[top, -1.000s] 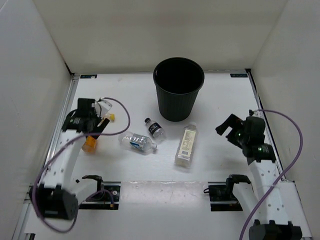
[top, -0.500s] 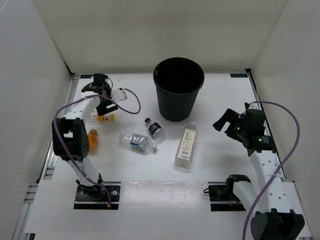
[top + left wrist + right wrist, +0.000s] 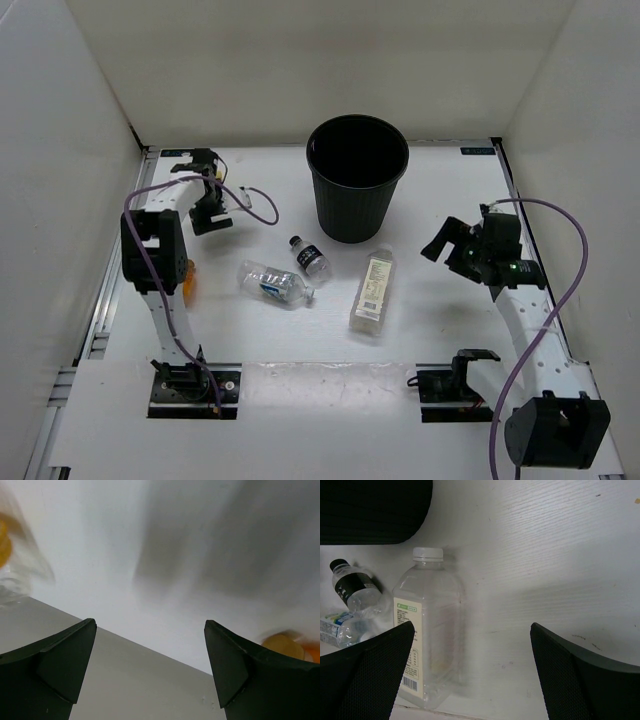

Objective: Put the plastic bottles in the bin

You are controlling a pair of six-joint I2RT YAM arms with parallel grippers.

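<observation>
Right gripper [image 3: 470, 680]: jaws held wide apart, nothing between them, poised over the table [image 3: 440, 330] on the right-hand side and facing the table's middle. Nearest item outward: tall square pale-labelled bottle [image 3: 427, 645], lying flat, just off towards the arm's left. In the wrist view it is seen left of the gap's centre line, its long axis running away from the gripper and its white cap [image 3: 427, 554] turned towards the bin [image 3: 355, 205]. The jaw gap is thus set across the bottle's narrow width, so a sideways shift to the left and a move down are judged to be all that a grasp requires. Beyond it: tiny black-capped bottle [image 3: 310, 257] and blue-labelled bottle [image 3: 275, 285], both lying flat between the two arms, the latter lengthwise left to right. Bin: upright at the far middle, just beyond the tall bottle's cap; no bottle can be made out in its dark interior. Left gripper [image 3: 150, 645]: jaws likewise spread and empty, low at the far left with the arm folded back; wrist view blurred. Yellow-capped bottle [image 3: 186, 278]: partly hidden behind the left arm, beside it. For the tall bottle, the right arm is judged the nearer.
</observation>
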